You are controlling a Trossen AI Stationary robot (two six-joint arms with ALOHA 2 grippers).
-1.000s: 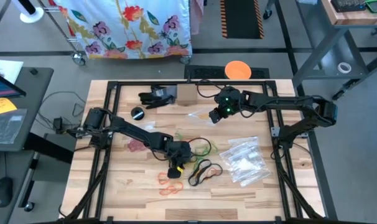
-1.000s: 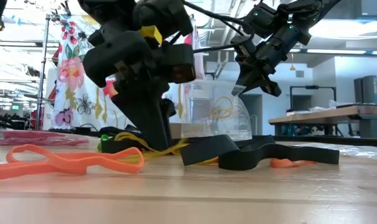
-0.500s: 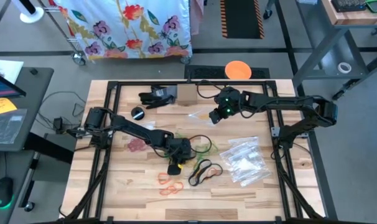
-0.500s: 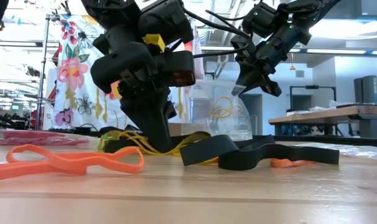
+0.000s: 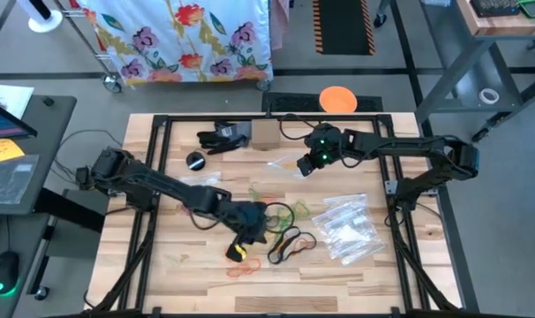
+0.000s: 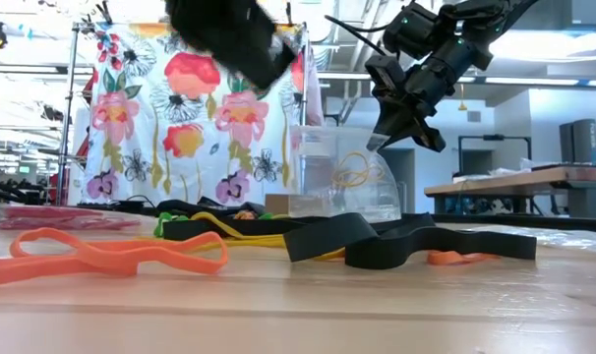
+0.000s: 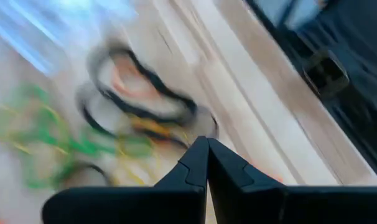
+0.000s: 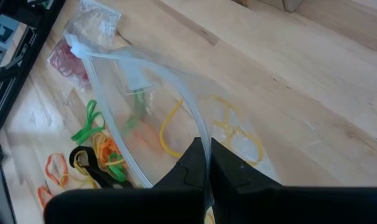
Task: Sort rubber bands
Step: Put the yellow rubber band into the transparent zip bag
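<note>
The rubber bands lie in a loose pile near the table's middle: green and yellow ones (image 5: 283, 212), black ones (image 5: 290, 243) and orange ones (image 5: 241, 268). My left gripper (image 5: 238, 252) hangs shut above the pile's near left side. The blurred left wrist view shows nothing between its fingertips (image 7: 207, 144). My right gripper (image 5: 305, 164) is at the far middle, shut on a clear plastic bag (image 6: 342, 182) with yellow bands (image 8: 238, 134) inside. My right gripper pinches the clear bag's upper edge (image 8: 198, 140) between its two fingers, slanting down from the table's right side. The bag hangs below the fingers with its bottom (image 6: 337, 214) resting on the table.
A heap of clear bags (image 5: 347, 228) lies at the right. A bag with red bands (image 5: 192, 206) lies left of the pile. A black object (image 5: 223, 137), a round black piece (image 5: 195, 161) and a small box (image 5: 266, 134) stand at the far edge.
My left gripper has risen from the pile, rolled a little and drifted toward the table's near left. In the low view it has gone from the tabletop to the top of the picture. The yellow band it stood on has settled flat.
</note>
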